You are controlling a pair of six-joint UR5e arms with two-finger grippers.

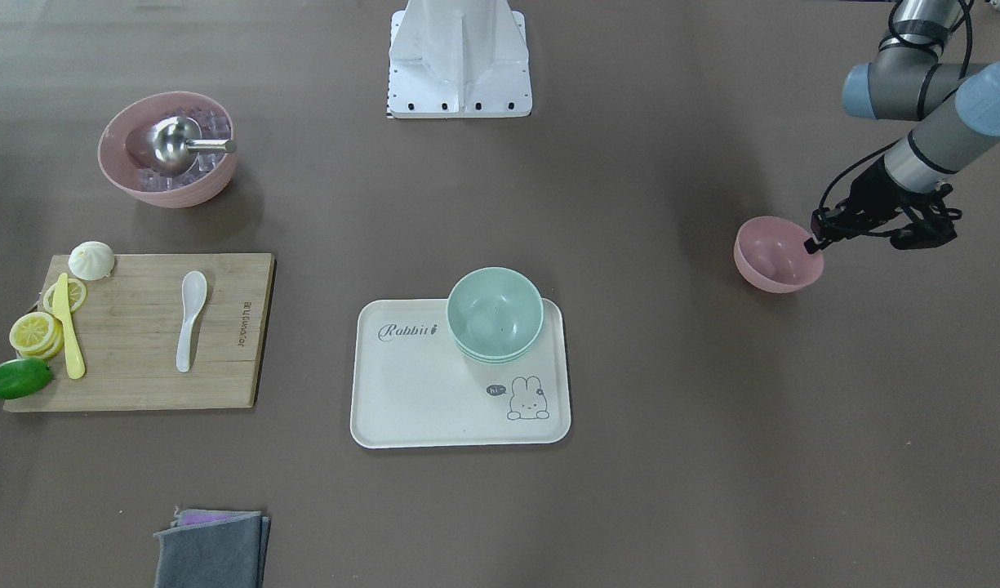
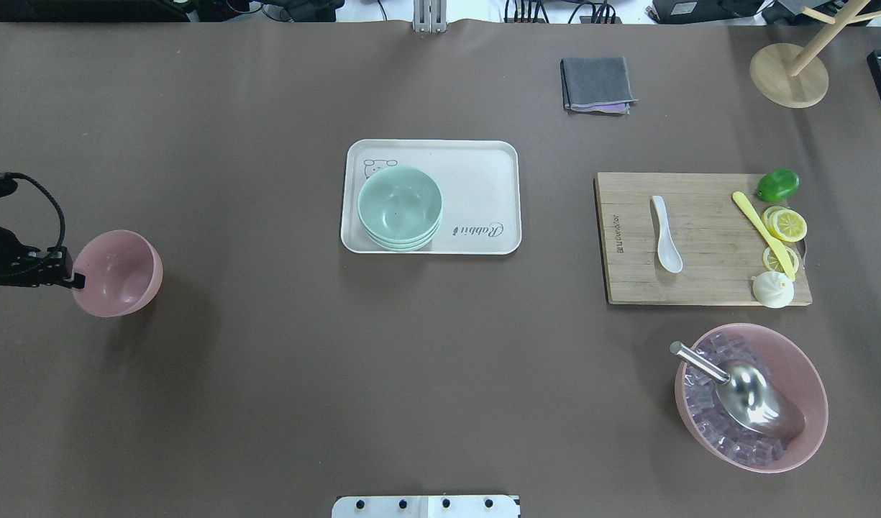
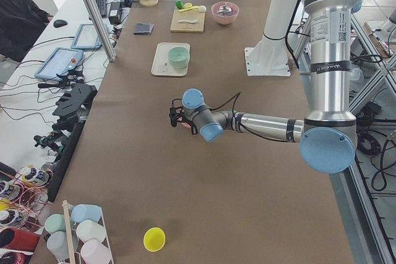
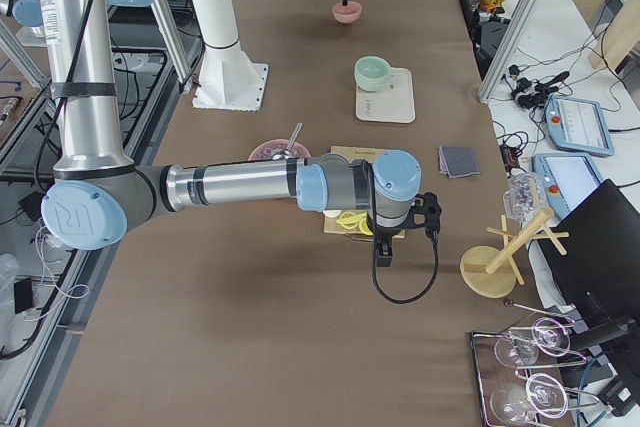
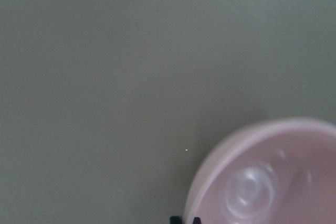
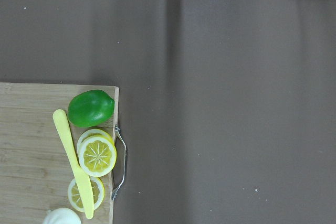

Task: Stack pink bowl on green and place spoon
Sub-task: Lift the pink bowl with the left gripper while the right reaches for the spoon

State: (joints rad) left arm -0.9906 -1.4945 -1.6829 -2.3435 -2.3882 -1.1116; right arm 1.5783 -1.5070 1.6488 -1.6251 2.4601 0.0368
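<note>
The small pink bowl (image 2: 120,273) sits far out on my left side of the table, well away from the tray. My left gripper (image 2: 75,279) is shut on its rim, one fingertip on each side of the rim in the left wrist view (image 5: 185,220). The mint-green bowl (image 2: 399,203), with doubled nested rims, stands on the cream tray (image 2: 476,173). On the wooden cutting board (image 2: 706,280) lies the white spoon (image 2: 665,234). My right gripper (image 4: 384,255) hangs past the board's far end, seen only in the exterior right view; it is wide open.
A larger dusty-pink bowl (image 2: 807,367) holds ice cubes and a steel scoop (image 2: 753,399). A lime (image 6: 91,108), lemon slices (image 6: 96,155) and a yellow knife (image 6: 71,156) lie at the board's end. A folded grey cloth (image 2: 597,83) and a wooden stand base (image 2: 789,75) lie beyond.
</note>
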